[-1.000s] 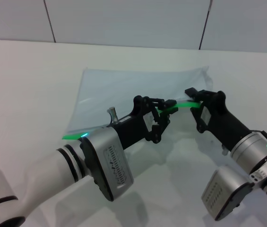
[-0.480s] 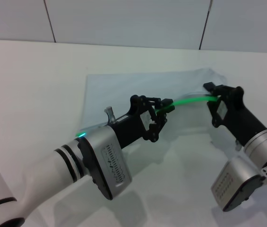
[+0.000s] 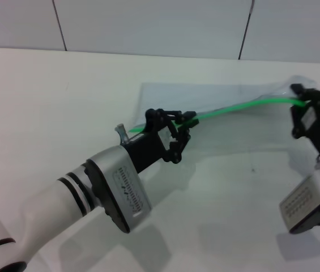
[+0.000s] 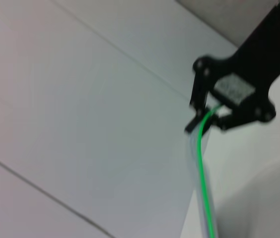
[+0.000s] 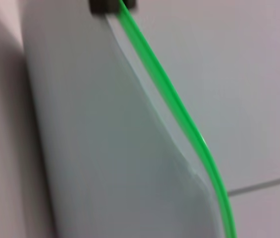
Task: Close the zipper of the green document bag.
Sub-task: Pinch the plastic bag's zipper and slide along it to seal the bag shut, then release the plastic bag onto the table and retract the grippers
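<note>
The green document bag [image 3: 227, 127], a pale translucent pouch, lies on the white table with its near edge lifted. Its zipper [image 3: 233, 107] runs as a bright green strip from left of centre up to the far right. My left gripper [image 3: 183, 120] is shut on the strip's left part. At the strip's right end, my right gripper [image 3: 300, 97] is shut on it; the slider is hidden between the fingers. The left wrist view shows the zipper [image 4: 202, 163] leading to the right gripper [image 4: 204, 121]. In the right wrist view the bag [image 5: 105, 148] and zipper [image 5: 179, 109] stretch away to the left gripper's fingers [image 5: 105, 5].
The white table [image 3: 46, 102] spreads around the bag, with a tiled wall [image 3: 148, 22] behind it. My left arm's silver forearm [image 3: 114, 187] crosses the near left, and the right arm's wrist [image 3: 310, 201] sits near the right edge.
My right gripper has travelled far to the right with the green strip. The bag has shifted right with it, and the strip is now stretched long. The left gripper moved slightly left.
</note>
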You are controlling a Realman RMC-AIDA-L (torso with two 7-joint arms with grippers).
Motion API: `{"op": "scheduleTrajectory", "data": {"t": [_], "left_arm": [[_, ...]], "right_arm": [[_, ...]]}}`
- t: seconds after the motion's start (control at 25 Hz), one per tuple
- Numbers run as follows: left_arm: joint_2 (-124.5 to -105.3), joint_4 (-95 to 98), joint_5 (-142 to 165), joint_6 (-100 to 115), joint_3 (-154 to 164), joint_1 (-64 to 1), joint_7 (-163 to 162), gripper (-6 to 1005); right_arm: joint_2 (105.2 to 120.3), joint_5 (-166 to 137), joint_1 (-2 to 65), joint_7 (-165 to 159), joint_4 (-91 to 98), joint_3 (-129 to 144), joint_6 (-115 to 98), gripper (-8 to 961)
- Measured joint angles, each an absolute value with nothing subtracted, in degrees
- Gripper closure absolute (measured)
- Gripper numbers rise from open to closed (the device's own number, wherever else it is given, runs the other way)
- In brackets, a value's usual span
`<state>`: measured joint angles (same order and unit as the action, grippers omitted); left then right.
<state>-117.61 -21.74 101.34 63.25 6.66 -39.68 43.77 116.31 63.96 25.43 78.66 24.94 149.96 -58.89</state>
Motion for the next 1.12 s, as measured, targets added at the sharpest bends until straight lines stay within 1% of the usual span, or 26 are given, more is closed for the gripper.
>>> {"op": "scheduleTrajectory", "data": {"t": [0.64,0.92,1.12], "left_arm": [[-117.43,-21.2,100.6,63.4,2.9,-37.4,43.9,915],[-117.49,-21.6,100.0,69.1,2.8,-37.4,43.3,915],[-117.51,-21.9,99.9,73.9,2.8,-36.7,42.8,830]], "right_arm": [[116.3,64.0,23.2,78.4,22.3,143.5,-60.8,800],[116.54,64.0,22.5,77.9,21.2,143.1,-66.1,796],[116.59,63.9,21.2,76.1,21.4,143.5,-74.1,793]]}}
